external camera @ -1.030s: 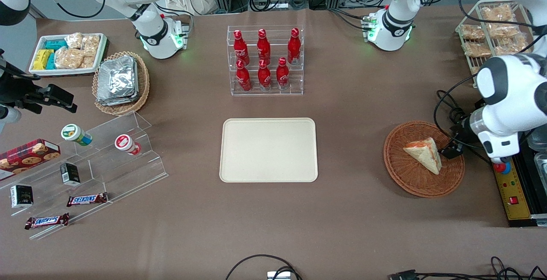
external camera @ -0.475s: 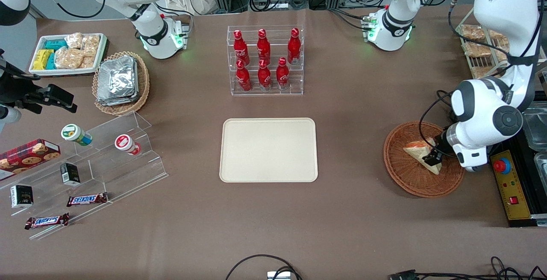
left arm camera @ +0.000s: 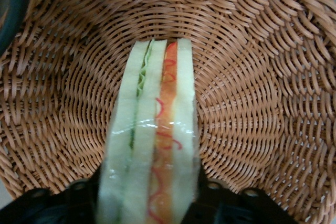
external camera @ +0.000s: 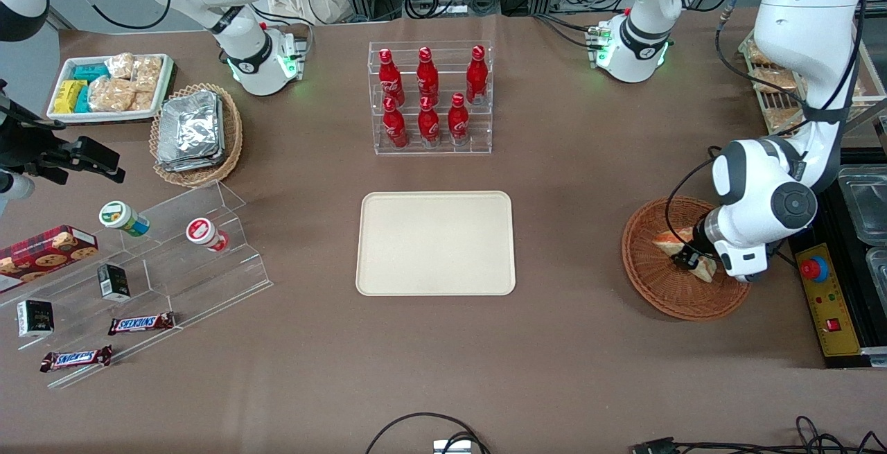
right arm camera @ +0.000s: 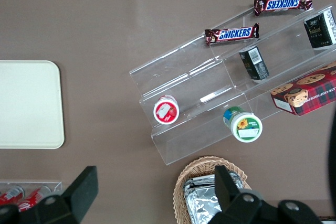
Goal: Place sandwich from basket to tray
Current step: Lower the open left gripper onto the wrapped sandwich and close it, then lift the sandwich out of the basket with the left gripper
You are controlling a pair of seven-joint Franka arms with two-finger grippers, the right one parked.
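Observation:
The sandwich (external camera: 669,240), a pale bread wedge with orange-red and green filling, lies in the reddish-brown wicker basket (external camera: 658,291) toward the working arm's end of the table. My left gripper (external camera: 690,258) is down in the basket over the sandwich and hides its middle. In the left wrist view the sandwich (left arm camera: 152,140) stands edge-up between the two dark fingers (left arm camera: 84,195) of the gripper (left arm camera: 147,203), which flank it closely, open around it, on the basket's weave (left arm camera: 252,93). The cream-beige tray (external camera: 435,242) lies bare at the table's middle, and also shows in the right wrist view (right arm camera: 26,103).
A clear rack of red bottles (external camera: 429,97) stands farther from the front camera than the tray. A black and yellow control box (external camera: 831,308) sits beside the basket at the table's end. A tan basket of foil packs (external camera: 194,132) and a clear stepped snack stand (external camera: 159,260) lie toward the parked arm's end.
My gripper has moved from the basket's rim in over the sandwich and come down around it. The sandwich and basket have not shifted.

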